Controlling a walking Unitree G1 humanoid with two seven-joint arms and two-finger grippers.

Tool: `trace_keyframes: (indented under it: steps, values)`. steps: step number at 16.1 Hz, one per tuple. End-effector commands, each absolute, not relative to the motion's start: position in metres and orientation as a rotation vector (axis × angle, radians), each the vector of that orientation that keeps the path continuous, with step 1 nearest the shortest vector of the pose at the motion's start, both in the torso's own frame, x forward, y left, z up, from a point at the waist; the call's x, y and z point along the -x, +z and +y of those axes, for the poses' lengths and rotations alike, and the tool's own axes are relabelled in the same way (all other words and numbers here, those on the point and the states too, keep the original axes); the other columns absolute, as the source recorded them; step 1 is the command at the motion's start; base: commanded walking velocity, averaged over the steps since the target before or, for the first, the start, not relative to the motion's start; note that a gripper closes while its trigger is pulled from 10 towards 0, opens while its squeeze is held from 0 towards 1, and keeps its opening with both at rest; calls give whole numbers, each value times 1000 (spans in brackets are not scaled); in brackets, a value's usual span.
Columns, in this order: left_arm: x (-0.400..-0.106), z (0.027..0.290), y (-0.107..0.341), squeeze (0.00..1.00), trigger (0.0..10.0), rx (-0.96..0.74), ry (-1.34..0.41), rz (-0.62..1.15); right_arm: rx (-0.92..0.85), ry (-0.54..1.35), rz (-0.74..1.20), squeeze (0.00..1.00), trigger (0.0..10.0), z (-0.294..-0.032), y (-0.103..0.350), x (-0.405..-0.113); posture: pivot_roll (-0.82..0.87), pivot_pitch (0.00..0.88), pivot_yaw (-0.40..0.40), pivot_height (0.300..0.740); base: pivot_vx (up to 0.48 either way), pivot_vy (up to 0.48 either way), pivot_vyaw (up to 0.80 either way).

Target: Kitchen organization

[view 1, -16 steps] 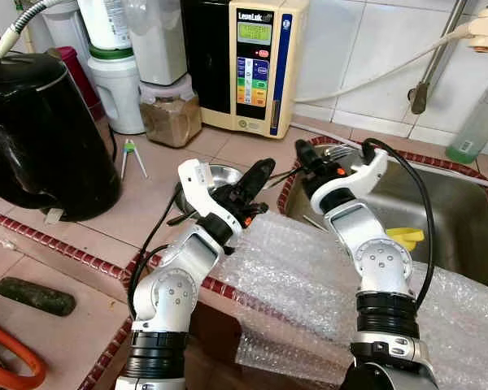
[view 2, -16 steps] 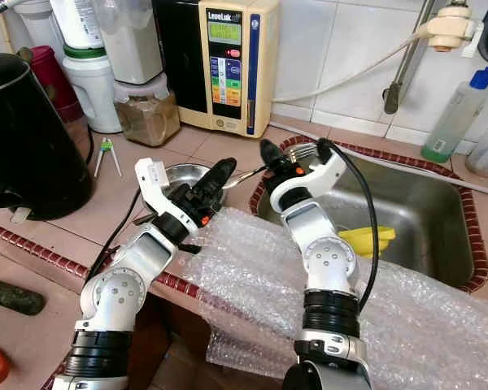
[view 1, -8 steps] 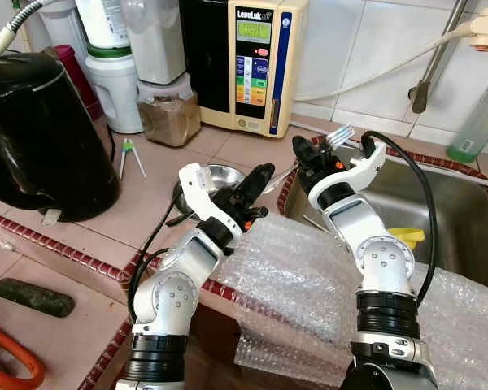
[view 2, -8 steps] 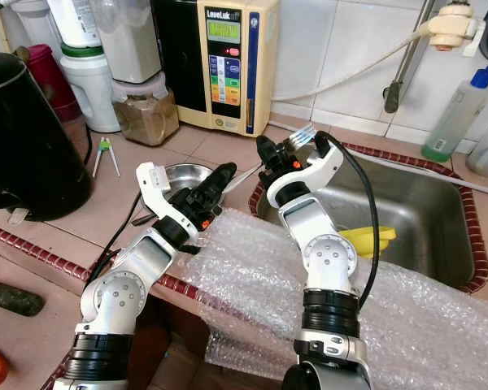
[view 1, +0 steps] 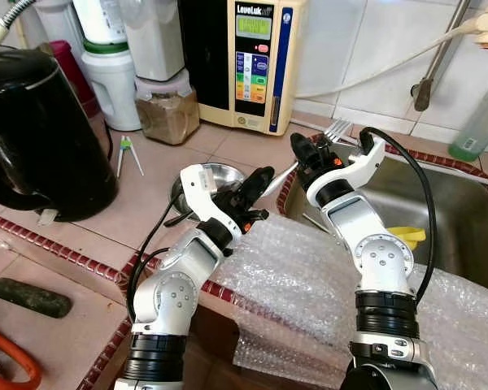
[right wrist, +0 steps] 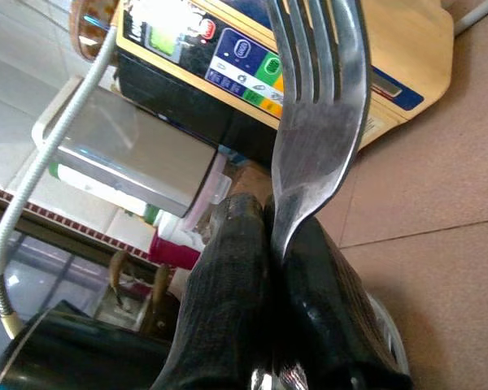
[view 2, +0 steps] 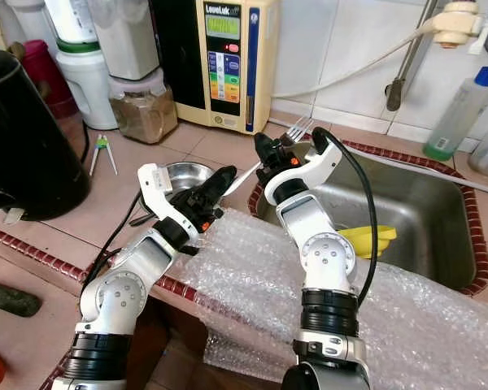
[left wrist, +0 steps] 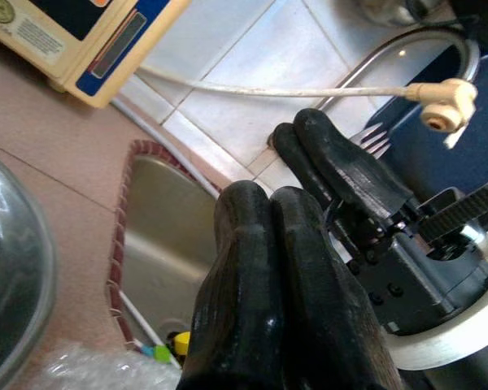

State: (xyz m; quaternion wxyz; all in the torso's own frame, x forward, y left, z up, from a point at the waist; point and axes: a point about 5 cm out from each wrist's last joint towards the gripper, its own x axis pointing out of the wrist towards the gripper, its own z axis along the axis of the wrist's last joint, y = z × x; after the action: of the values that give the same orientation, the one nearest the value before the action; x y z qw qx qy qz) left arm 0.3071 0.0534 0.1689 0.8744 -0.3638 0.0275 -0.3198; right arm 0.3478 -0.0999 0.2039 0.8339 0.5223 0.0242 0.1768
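Note:
My right gripper [view 1: 303, 151] is shut on a steel fork [view 1: 336, 128] above the sink's left edge. The tines point up and away toward the wall; the handle [view 1: 281, 172] slants down toward a small steel bowl [view 1: 215, 173] on the counter. In the right wrist view the fork [right wrist: 317, 122] sticks out from between the shut black fingers [right wrist: 228, 268]. My left gripper [view 1: 257, 180] is shut on nothing, hovering at the bowl's right rim, just left of the fork handle. In the left wrist view its fingers [left wrist: 252, 268] are pressed together.
Bubble wrap [view 1: 309, 276] covers the counter's front edge. The steel sink [view 1: 459, 207] holds a yellow item [view 1: 407, 236]. A black kettle [view 1: 37, 130], a powder jar [view 1: 167, 114], a water unit [view 1: 256, 57] and small green tongs [view 1: 128, 152] stand on the tiled counter.
The right gripper has raised the fork from the sink's rim, so the tines now stand higher and nearer the wall. The left arm has barely moved.

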Motion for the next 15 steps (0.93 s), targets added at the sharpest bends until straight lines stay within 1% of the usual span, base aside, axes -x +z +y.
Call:
trace_keyframes:
  steps: [1,2,3,7,11,13,15]
  values:
    - [-308,58,175,0,10000,723,-638,26,-1129,370,53,0,0,-92,204,-343,-25,90,13,740,0,0,0]
    - [-309,59,173,894,10000,695,-613,26,-1098,328,46,0,0,-98,200,-344,-24,92,10,740,0,0,0]
    - [-310,60,173,1000,10000,672,-609,31,-1069,285,32,0,0,-105,197,-345,-21,92,8,740,0,0,0]
    - [-307,58,176,1000,10000,649,-626,12,-1088,188,-45,0,0,-126,209,-354,-18,100,1,740,0,0,0]
    - [-305,55,175,1000,10000,612,-639,21,-1047,64,-46,0,0,-146,197,-355,-23,90,-8,740,0,0,0]
    - [-305,54,171,1000,10000,564,-657,44,-994,-52,-60,0,0,-163,190,-358,-30,79,3,740,0,0,0]
    - [-305,53,166,1000,10000,479,-693,70,-925,-246,-55,0,0,-191,178,-358,-30,76,12,740,0,0,0]
